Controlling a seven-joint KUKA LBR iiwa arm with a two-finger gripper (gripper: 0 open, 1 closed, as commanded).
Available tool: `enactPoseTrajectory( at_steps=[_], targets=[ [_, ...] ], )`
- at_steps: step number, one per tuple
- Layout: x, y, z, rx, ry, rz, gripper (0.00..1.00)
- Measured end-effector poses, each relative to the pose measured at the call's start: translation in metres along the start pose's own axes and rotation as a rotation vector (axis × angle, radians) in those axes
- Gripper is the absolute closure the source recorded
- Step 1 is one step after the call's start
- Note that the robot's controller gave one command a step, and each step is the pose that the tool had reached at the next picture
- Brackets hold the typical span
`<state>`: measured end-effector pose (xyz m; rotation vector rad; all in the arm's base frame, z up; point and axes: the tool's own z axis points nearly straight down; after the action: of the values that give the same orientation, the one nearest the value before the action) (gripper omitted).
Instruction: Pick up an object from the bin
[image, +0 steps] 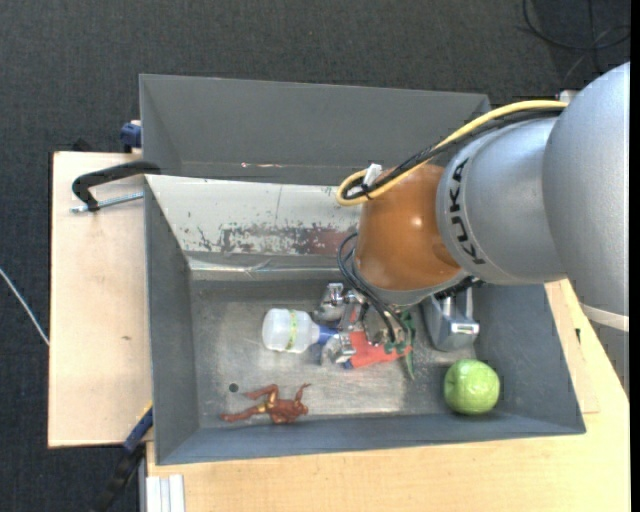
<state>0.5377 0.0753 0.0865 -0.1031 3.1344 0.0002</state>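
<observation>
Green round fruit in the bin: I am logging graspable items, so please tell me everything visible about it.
The green round fruit looks like a small apple: yellow-green, smooth, slightly glossy, perhaps plastic. It sits whole on the floor of the grey metal bin, in the near right corner by the sloping wall, apart from the heap of small red and blue things to its left.

I see a grey metal bin (170, 330), its back wall flecked with rusty red. In it: a bright green round fruit (471, 387), a red-orange toy lizard (268, 405), a whitish translucent plastic bottle (285, 330), a flat red plastic piece (375, 356). The arm's domed wrist cover (400, 240) is orange.
</observation>
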Motion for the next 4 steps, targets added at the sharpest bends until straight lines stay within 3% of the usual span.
enactPoseTrajectory(
  at_steps=[1, 2, 4],
  targets=[
    [0.0, 0.0, 0.0, 0.0, 0.0, 0.0, 1.0],
    [0.004, 0.013, -0.095, -0.002, 0.0, -0.032, 1.0],
    [0.003, 0.013, -0.095, -0.001, 0.0, -0.033, 1.0]
  ],
)
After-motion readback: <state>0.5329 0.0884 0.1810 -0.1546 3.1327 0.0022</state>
